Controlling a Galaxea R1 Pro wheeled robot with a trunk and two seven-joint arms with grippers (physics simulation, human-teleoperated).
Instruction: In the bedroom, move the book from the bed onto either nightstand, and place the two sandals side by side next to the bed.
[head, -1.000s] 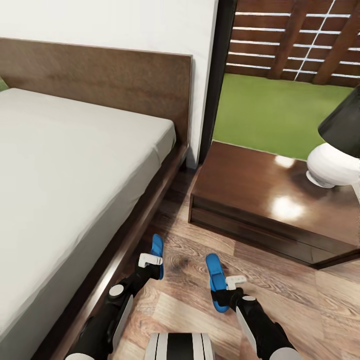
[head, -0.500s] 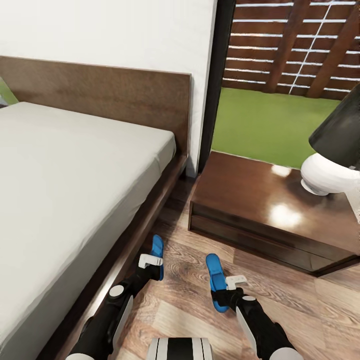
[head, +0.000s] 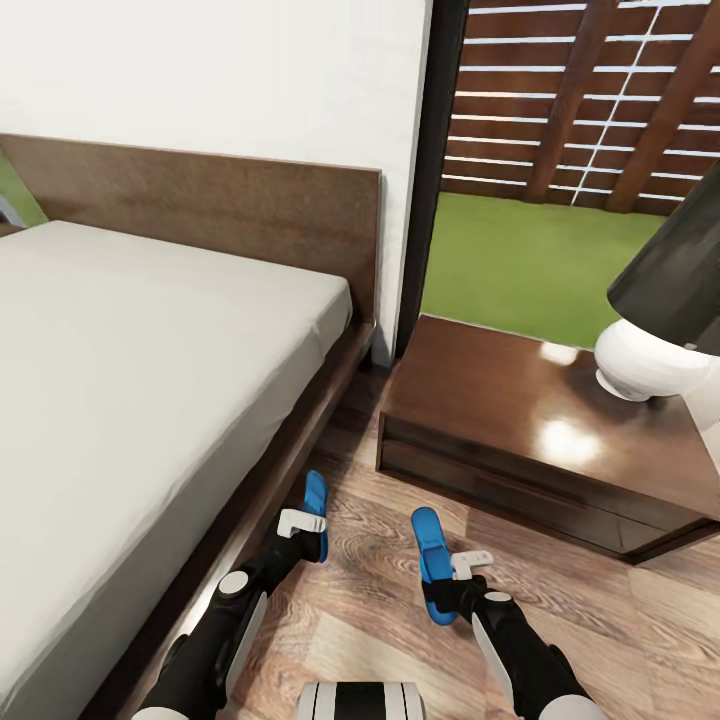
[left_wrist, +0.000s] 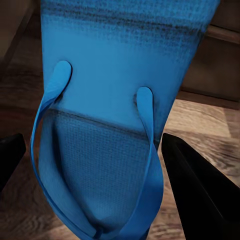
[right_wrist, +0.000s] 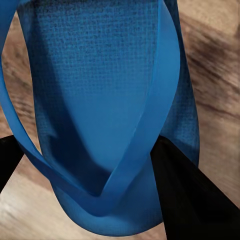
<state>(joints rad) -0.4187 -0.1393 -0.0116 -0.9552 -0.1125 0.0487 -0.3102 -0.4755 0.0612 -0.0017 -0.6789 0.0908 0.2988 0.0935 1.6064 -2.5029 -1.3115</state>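
While the head view is filled at left by the large low bed (head: 150, 370) with its pale grey mattress and dark brown wooden frame, two flat bright blue sandals are held low over the light brown wood-plank floor (head: 600, 620) at the bottom centre of the frame. The left sandal (head: 316, 512) is carried by the left gripper (head: 300, 522) just beside the bed frame, and the right sandal (head: 432, 562) by the right gripper (head: 462, 575) a little further right, the two being near each other but apart. Such a hold suits setting them down side by side next to the bed.

In each wrist view, dark fingers (left_wrist: 200, 195) are seen at either edge of a sole, so each pair appears clamped on its sandal's sides; actual contact is partly hidden, and this is offered as likely only. The same flanking is shown around the right sandal (right_wrist: 100, 115) by its fingers (right_wrist: 185, 195).

Both long axes run roughly up the frame, at an angle to the bed's side, the free ends pointing toward the headboard and the glossy dark reddish-brown nightstand (head: 530, 440) at right centre. The straps face upward. Whether the soles already touch the floor cannot be told.

A white-based lamp with a black shade (head: 660, 330) stands on the nightstand's right part.
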